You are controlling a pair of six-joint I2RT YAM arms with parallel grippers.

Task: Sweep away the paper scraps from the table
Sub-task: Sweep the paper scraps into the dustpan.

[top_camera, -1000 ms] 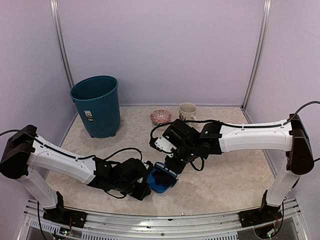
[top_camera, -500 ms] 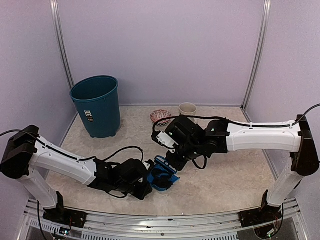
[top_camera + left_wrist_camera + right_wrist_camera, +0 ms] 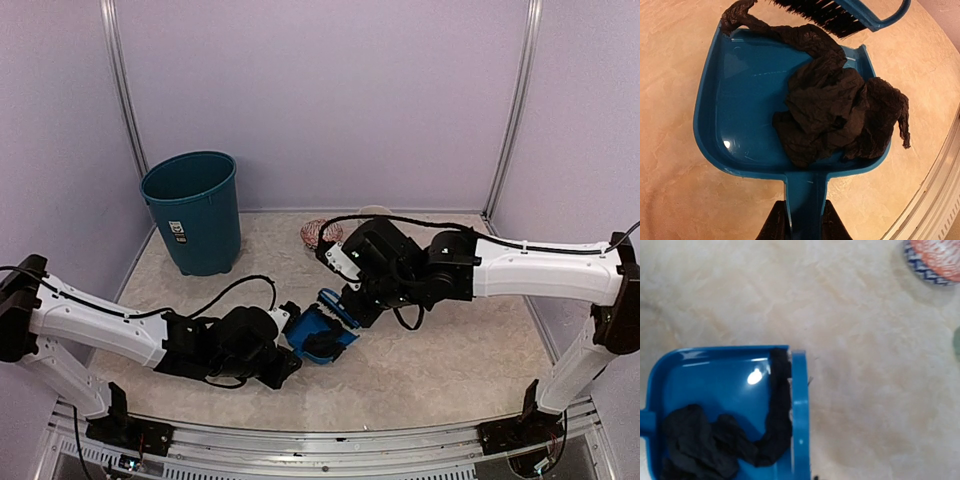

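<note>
A blue dustpan (image 3: 320,337) is held just above the table (image 3: 450,370) between the arms. My left gripper (image 3: 804,227) is shut on its handle (image 3: 805,200), one black finger on each side. Crumpled black paper scraps (image 3: 835,115) fill the right half of the pan, and a twisted tail of them reaches the pan's open lip. My right gripper (image 3: 345,305) holds a small blue brush (image 3: 865,15) at that lip, with the black bristles (image 3: 815,9) just above the tail. In the right wrist view the brush's blue back (image 3: 800,415) runs along the pan's edge; the fingers are out of frame there.
A tall teal bin (image 3: 192,210) stands at the back left. A patterned bowl (image 3: 318,232) sits at the back centre, beside the right arm. The silver frame edge (image 3: 935,195) runs along the table's near edge.
The right gripper has drawn the brush back, away from the near edge, to the pan's lip. The left gripper has shifted the dustpan slightly away from the near edge.
</note>
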